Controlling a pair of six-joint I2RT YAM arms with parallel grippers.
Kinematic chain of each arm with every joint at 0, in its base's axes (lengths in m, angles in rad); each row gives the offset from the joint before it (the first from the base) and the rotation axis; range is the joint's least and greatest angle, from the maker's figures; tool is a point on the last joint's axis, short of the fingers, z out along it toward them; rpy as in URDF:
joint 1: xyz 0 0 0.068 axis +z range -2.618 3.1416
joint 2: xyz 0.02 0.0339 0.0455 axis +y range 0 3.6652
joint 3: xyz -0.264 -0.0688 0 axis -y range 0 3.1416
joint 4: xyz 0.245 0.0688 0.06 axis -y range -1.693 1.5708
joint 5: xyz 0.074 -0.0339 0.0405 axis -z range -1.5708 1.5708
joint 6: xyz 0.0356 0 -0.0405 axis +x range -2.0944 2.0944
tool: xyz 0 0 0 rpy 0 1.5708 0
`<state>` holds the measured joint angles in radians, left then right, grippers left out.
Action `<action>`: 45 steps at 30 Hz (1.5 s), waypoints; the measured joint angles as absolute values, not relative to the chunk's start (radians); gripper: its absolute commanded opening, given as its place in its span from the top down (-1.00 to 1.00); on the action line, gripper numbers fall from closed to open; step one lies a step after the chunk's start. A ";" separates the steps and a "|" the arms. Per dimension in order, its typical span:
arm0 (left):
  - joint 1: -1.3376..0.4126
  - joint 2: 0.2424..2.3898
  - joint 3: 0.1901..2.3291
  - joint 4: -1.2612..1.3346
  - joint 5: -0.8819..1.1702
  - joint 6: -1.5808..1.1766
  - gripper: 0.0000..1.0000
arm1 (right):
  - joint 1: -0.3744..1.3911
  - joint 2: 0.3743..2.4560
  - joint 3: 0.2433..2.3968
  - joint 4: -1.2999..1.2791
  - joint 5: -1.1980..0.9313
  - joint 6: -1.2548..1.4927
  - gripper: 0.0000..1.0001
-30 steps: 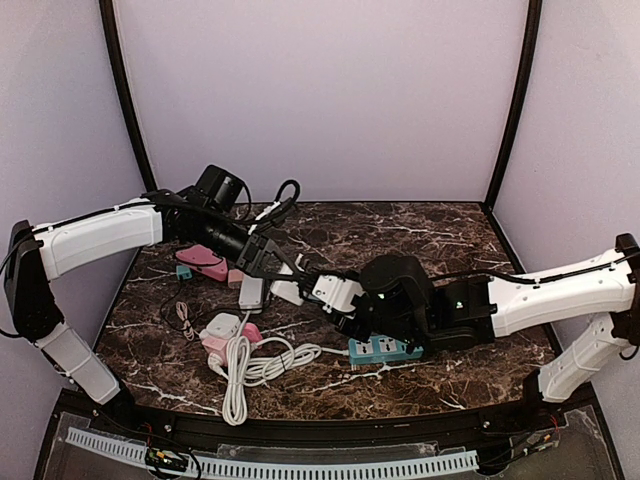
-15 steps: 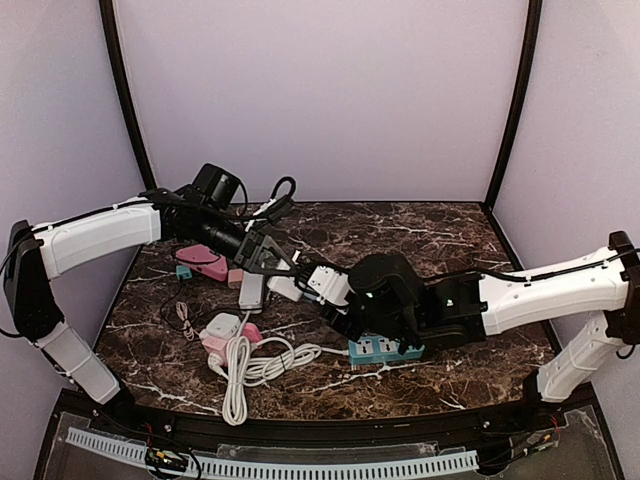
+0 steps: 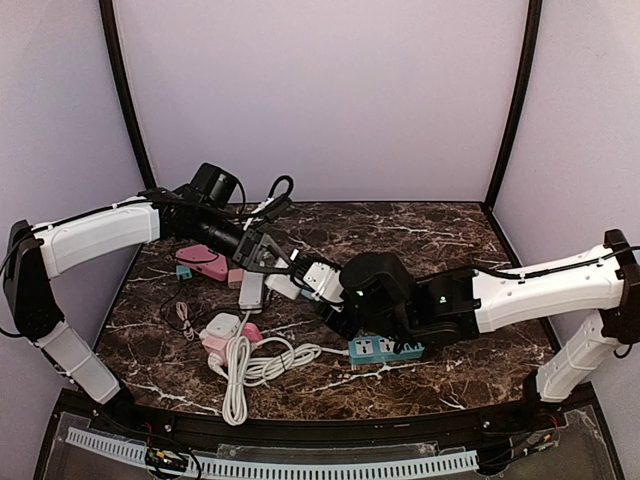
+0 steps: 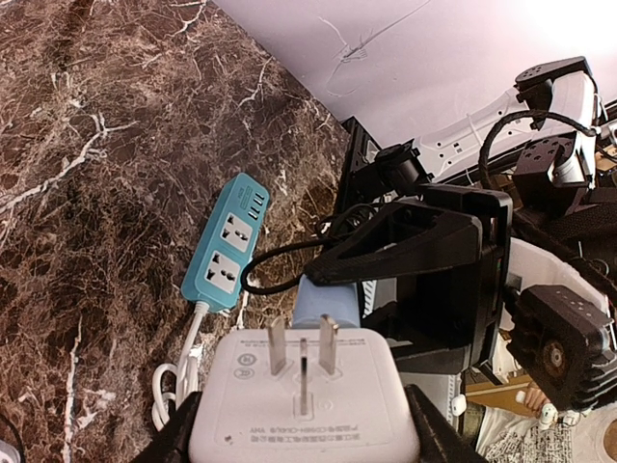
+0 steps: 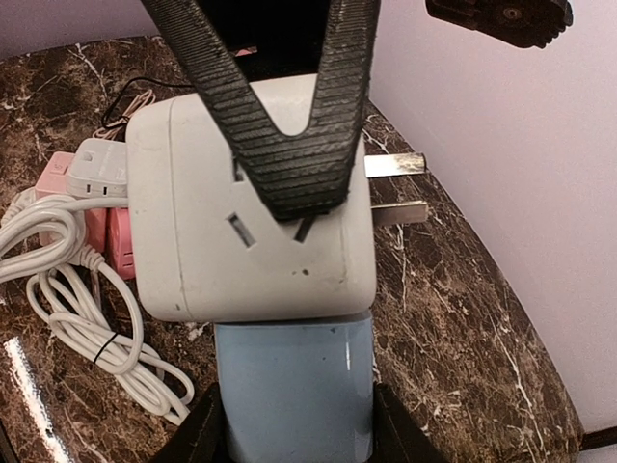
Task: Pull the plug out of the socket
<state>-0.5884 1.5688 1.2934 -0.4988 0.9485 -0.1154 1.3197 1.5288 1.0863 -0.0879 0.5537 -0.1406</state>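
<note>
L fingers [image 5: 289,145] cover socket [image 5: 193,241] face; plug [image 5: 294,386] btm cut off.

Beneath the left pincer [image 3: 268,258] we see a dark brown marble tabletop [image 3: 430,232], veined in white and faintly glossy under soft, even light. Behind the pincer rises a plain lilac back wall [image 3: 320,100]. To either side stand matching side walls [image 3: 50,110], with black posts [image 3: 513,100] at the rear corners.
</note>
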 measured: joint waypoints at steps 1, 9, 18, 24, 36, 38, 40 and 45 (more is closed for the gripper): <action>-0.588 1.569 1.293 -0.500 0.950 -0.115 0.97 | 1.320 1.529 1.086 -0.088 0.552 -0.144 1.00; -0.587 1.569 1.293 -0.506 0.977 -0.118 0.98 | 1.320 1.493 1.056 -0.060 0.511 -0.202 1.00; -0.587 1.569 1.293 -0.514 0.999 -0.119 0.99 | 1.319 1.471 1.042 -0.053 0.485 -0.257 1.00; -0.587 1.569 1.293 -0.525 1.002 -0.117 0.99 | 1.319 1.469 1.043 -0.062 0.474 -0.274 1.00; -0.580 1.567 1.293 -0.511 0.992 -0.117 0.99 | 1.320 1.469 1.060 -0.110 0.507 -0.264 1.00; -0.554 1.563 1.293 -0.500 0.947 -0.116 0.99 | 1.324 1.469 1.060 -0.151 0.521 -0.245 1.00; -0.517 1.563 1.293 -0.483 0.908 -0.117 0.99 | 1.338 1.469 1.060 -0.183 0.526 -0.224 1.00; -0.487 1.561 1.293 -0.462 0.863 -0.118 0.99 | 1.354 1.470 1.064 -0.224 0.548 -0.175 1.00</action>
